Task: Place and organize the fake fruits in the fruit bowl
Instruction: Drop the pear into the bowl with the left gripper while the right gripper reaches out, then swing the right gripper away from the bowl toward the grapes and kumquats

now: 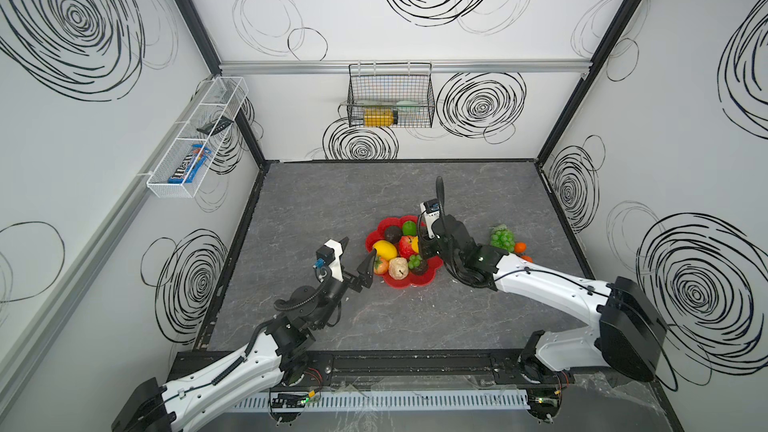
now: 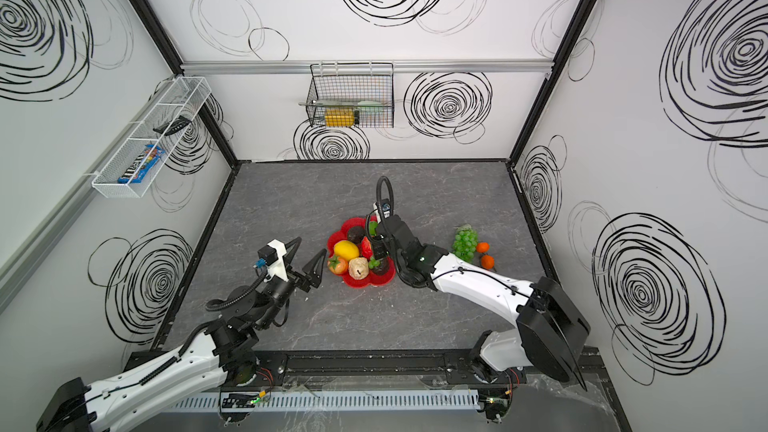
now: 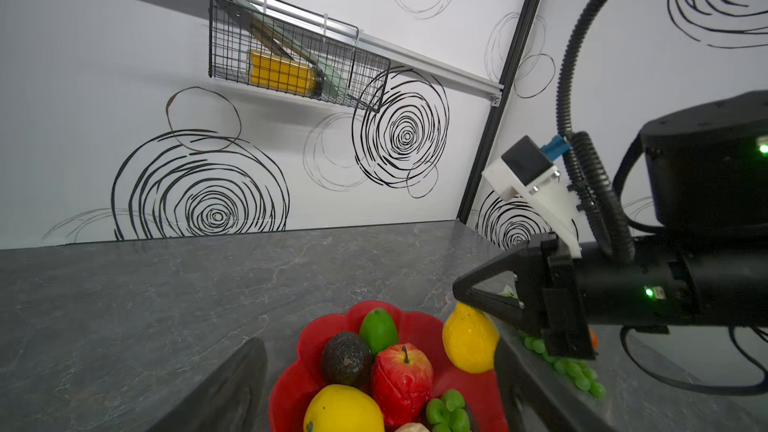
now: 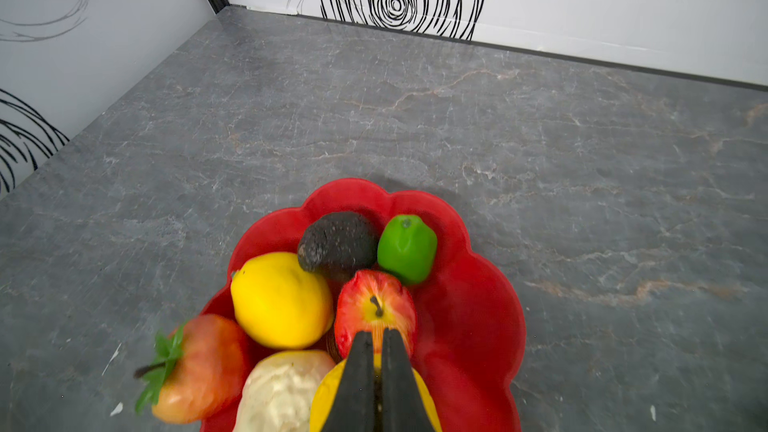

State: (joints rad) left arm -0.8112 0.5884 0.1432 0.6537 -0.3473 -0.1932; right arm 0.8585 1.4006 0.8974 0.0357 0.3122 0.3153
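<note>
Item: lemon (image 3: 469, 342), pinched at its tip by the closed right gripper (image 4: 376, 336), hanging over the fruit bowl (image 4: 478, 305). Left gripper (image 1: 359, 251): jaws apart, empty, beside the rim. Handling: lower into the bare section beside the apple (image 4: 374, 305) before release; it likely rolls.

Both top views look steeply down from high over the near edge, covering the whole table (image 1: 332, 209). The left wrist view sits low on the left, facing the far wall (image 3: 124, 76); the right wrist view looks down close. All share the bowl (image 3: 309, 342).
</note>
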